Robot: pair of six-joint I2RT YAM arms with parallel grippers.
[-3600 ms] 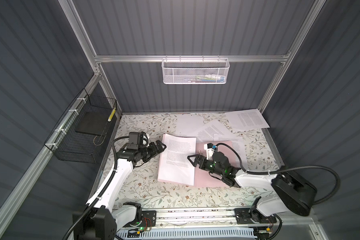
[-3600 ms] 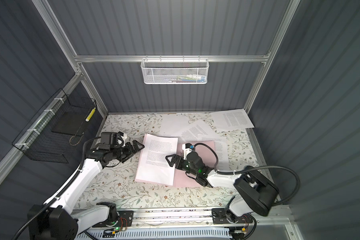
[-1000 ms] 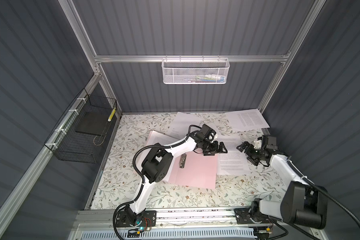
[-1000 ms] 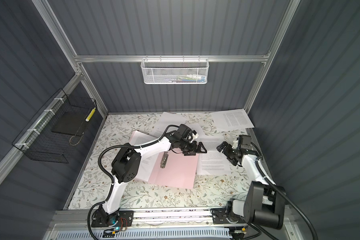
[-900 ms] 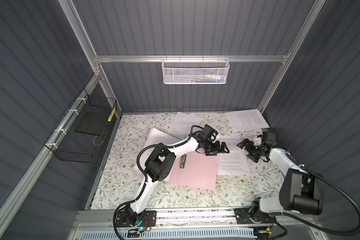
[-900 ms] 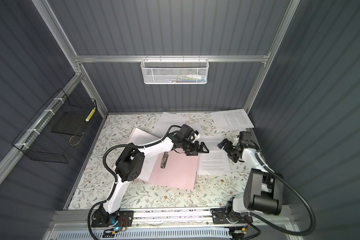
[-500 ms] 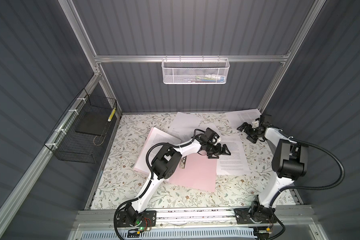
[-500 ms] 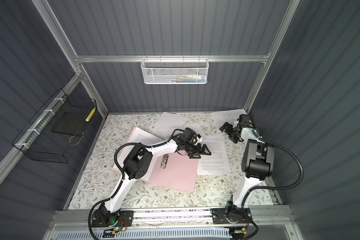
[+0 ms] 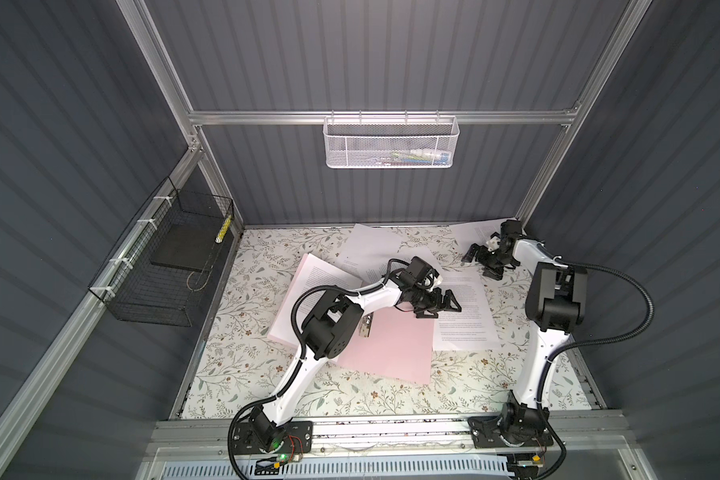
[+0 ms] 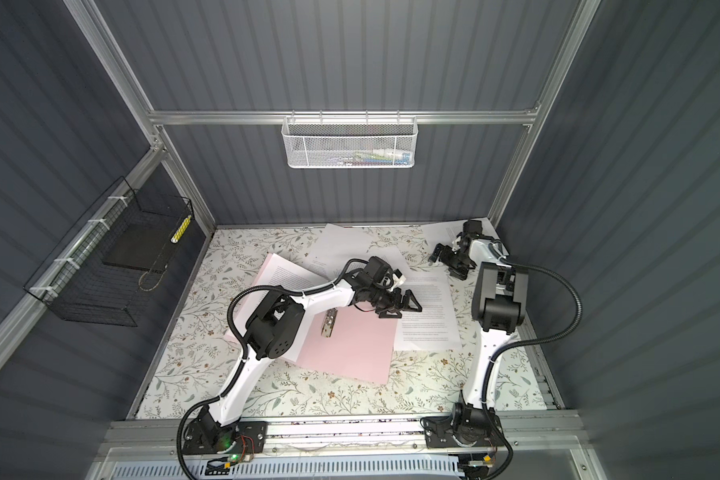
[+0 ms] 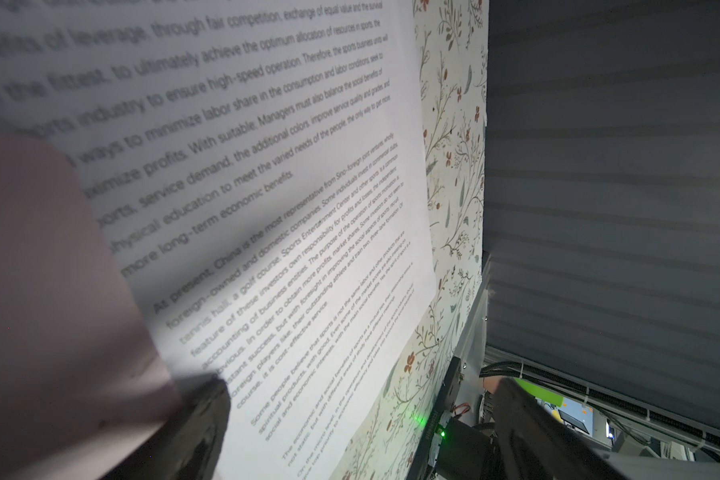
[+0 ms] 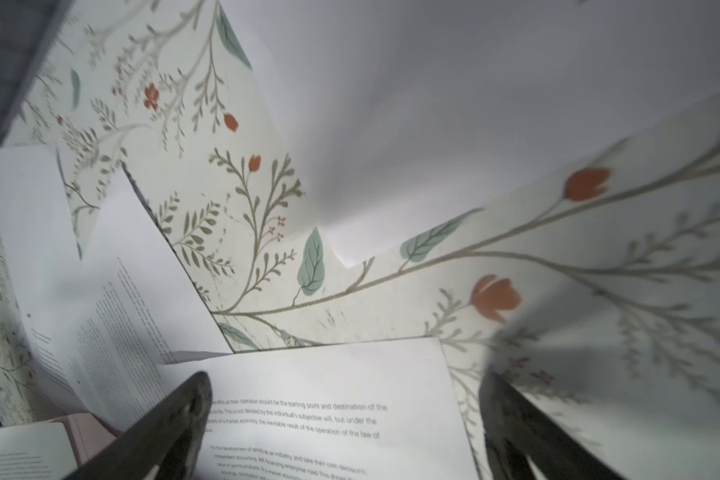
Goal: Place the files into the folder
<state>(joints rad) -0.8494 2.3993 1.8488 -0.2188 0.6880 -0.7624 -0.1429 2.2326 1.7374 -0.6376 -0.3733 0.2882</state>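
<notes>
Floral mat, folder partly hidden under left arm; left gripper, right gripper fingers spread.

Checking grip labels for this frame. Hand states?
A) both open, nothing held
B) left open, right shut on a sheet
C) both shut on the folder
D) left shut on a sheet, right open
A: the wrist views show the left hand and the right hand each spread wide, with the printed sheet lying flat on the table, not pinched.
</notes>
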